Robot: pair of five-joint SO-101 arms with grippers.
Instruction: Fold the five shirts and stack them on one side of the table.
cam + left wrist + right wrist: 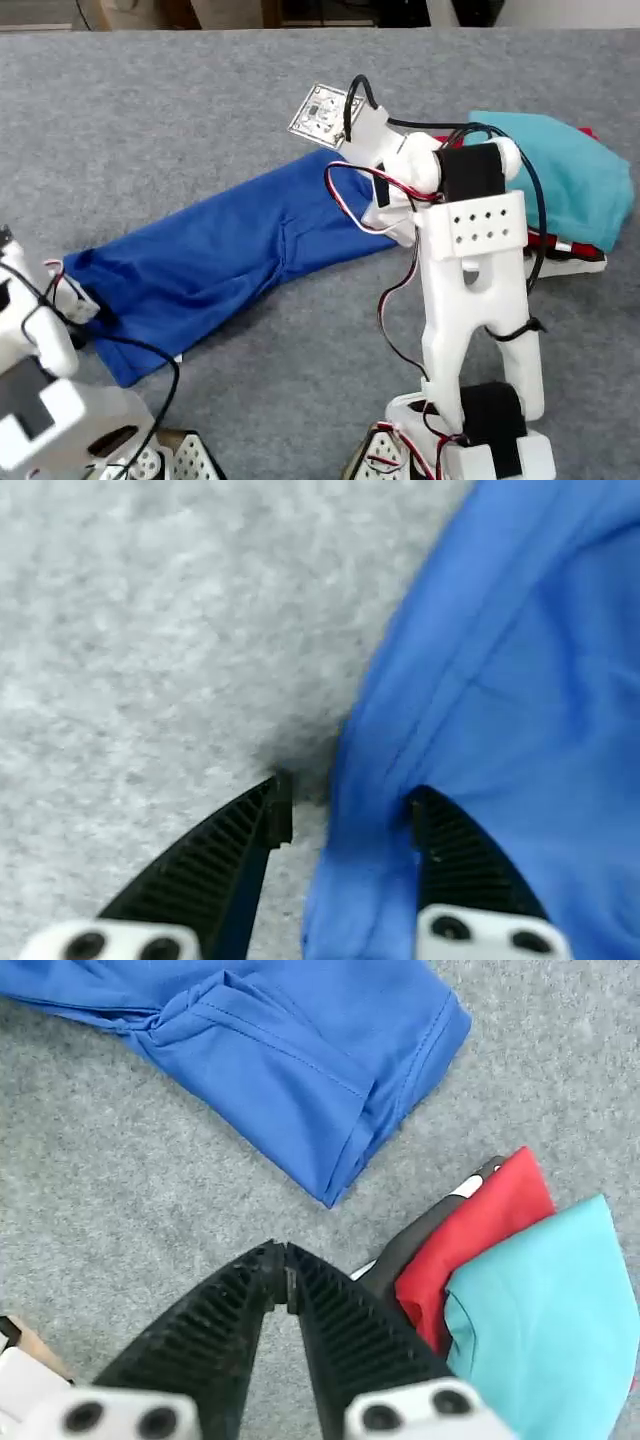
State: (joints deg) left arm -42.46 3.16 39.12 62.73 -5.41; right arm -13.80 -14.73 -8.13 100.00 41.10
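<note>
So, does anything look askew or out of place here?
The blue shirt lies diagonally across the table, twisted mid-length. Beside it, a red shirt and a black garment poke out unevenly beneath the teal shirt.

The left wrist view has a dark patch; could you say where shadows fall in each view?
Left wrist view: dark shadow on the table beside the blue shirt; right wrist view: thin one under its hem; high view: even light.

Plain blue shirt (220,265), plain teal shirt (570,175), red shirt (480,1220), black shirt (395,1255) with a white patch. Mottled grey table (150,120). White arms (470,260) with black motors (470,170) and black ribbed fingers (350,1330).
</note>
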